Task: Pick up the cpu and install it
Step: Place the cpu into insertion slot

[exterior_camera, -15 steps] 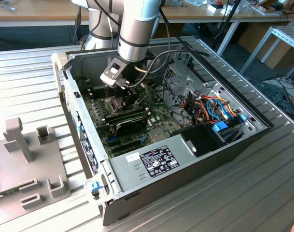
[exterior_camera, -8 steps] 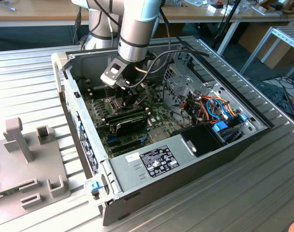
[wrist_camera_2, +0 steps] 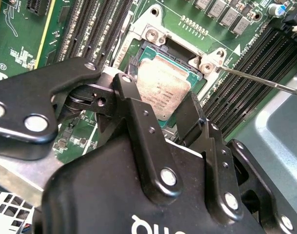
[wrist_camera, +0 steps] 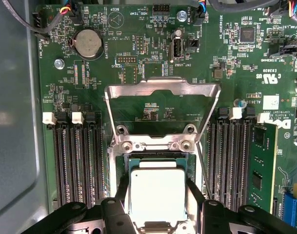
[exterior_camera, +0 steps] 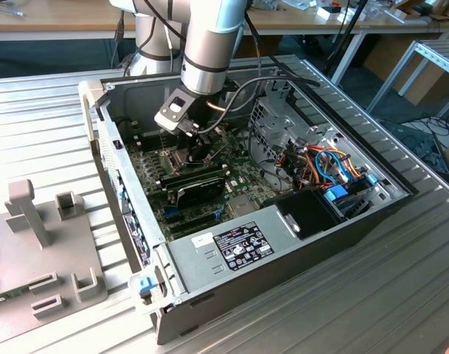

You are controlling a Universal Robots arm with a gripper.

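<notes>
Ribbed metal sheeting covers the table [exterior_camera: 401, 295] closest to me, with a grey moulded fixture [exterior_camera: 40, 251] lying on it at the exterior view's left. Just past that stands an open computer case [exterior_camera: 298, 273], lid off. Its power supply [exterior_camera: 231, 247] is against the near wall, and loose coloured cables are bunched toward the exterior view's right.

Deeper inside lies the green motherboard [wrist_camera: 153, 29]. The black gripper [wrist_camera: 158, 190] is lowered right down over the processor socket [wrist_camera_2: 153, 53]. It is clamped on the cpu [wrist_camera: 157, 195], with one finger [wrist_camera_2: 133, 102] pressed against one edge of the chip and the other finger against the opposite edge. The cpu is level, its dull silver top facing up, and sits squarely within the socket's outline. From these angles I cannot tell whether it is fully seated or held just above the socket.

Beyond the chip, the hinged metal frame [wrist_camera: 163, 87] is swung back and open. Rows of black memory slots [wrist_camera: 75, 161] run along both sides of the socket. A round coin battery [wrist_camera: 88, 41] sits farther up the board.

Above all this the silver arm [exterior_camera: 209, 44] rises out of the case. Wooden benches [exterior_camera: 62, 29] cross the back of the room.
</notes>
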